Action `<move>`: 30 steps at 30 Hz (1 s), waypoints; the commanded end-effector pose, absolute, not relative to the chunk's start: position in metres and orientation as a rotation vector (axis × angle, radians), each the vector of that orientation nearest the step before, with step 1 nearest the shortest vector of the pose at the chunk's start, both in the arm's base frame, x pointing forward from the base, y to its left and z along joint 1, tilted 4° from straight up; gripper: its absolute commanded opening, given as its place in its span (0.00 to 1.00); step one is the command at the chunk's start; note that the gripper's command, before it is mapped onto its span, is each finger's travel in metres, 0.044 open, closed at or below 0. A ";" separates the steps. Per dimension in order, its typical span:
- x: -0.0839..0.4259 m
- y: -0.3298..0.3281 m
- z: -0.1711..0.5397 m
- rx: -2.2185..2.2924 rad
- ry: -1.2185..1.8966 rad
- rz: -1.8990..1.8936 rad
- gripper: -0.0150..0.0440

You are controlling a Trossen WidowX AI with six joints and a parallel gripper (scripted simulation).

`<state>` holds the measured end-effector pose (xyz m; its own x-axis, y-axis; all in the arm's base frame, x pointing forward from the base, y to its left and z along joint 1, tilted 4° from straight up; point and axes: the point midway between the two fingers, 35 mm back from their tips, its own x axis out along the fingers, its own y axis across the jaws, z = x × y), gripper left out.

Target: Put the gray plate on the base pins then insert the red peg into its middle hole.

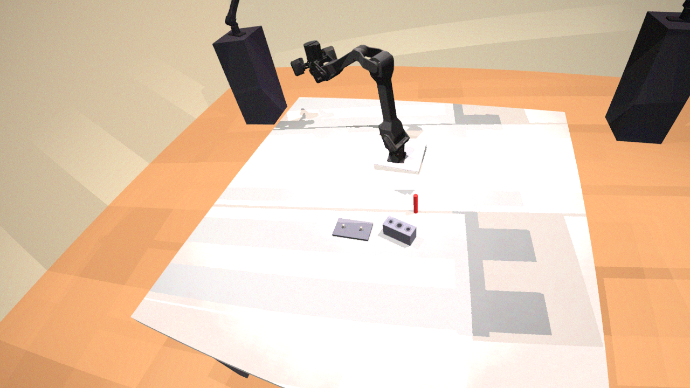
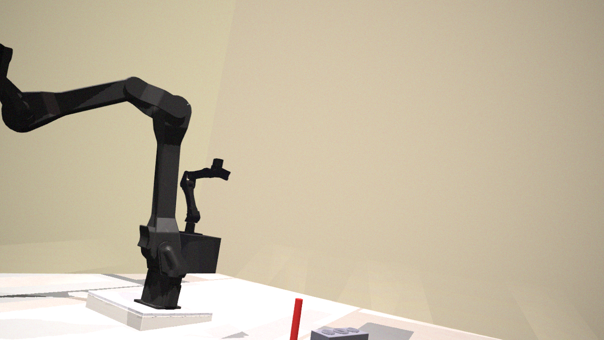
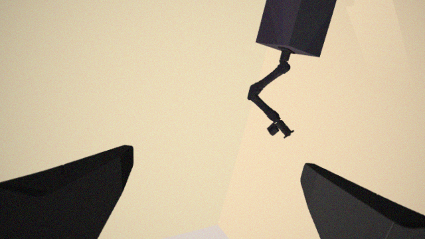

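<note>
The gray plate [image 1: 398, 232] [image 2: 339, 336], a thick block with three holes along its top, sits on the table to the right of the base in the top view. The flat gray base [image 1: 351, 235] lies apart from it, its two small light pins standing up uncovered. The red peg [image 1: 415, 204] [image 2: 297, 319] stands upright on the table behind the plate, outside the holes. My gripper [image 3: 218, 164] is wide open, with nothing between its fingers. In the top view it is raised high at the upper left, far from all three parts.
My arm stands on a white mounting slab [image 1: 396, 168] [image 2: 175, 319] behind the parts. A dark pedestal [image 1: 253, 77] carrying another arm stands beyond the table's far left, and another pedestal [image 1: 643, 82] stands at the far right. The white table [image 1: 289, 270] has gray shadows on it.
</note>
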<state>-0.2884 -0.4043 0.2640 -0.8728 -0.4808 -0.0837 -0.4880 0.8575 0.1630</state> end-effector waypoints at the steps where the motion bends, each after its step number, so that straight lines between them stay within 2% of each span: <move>1: -0.288 -0.404 0.264 -0.780 2.989 0.279 0.98; 4: -0.267 -0.420 0.262 -0.885 2.952 0.448 1.00; 11: -0.155 -0.476 0.250 -1.380 2.684 1.223 1.00; 18: -0.046 -0.497 0.237 -1.807 2.338 1.815 1.00; 22: 0.017 -0.497 0.230 -2.046 2.065 2.162 1.00; 30: 0.132 -0.472 0.214 -2.445 1.296 2.854 1.00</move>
<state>0.0726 -0.4882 0.2185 -0.1683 -0.8821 -0.4399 -0.0881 -0.4311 0.8980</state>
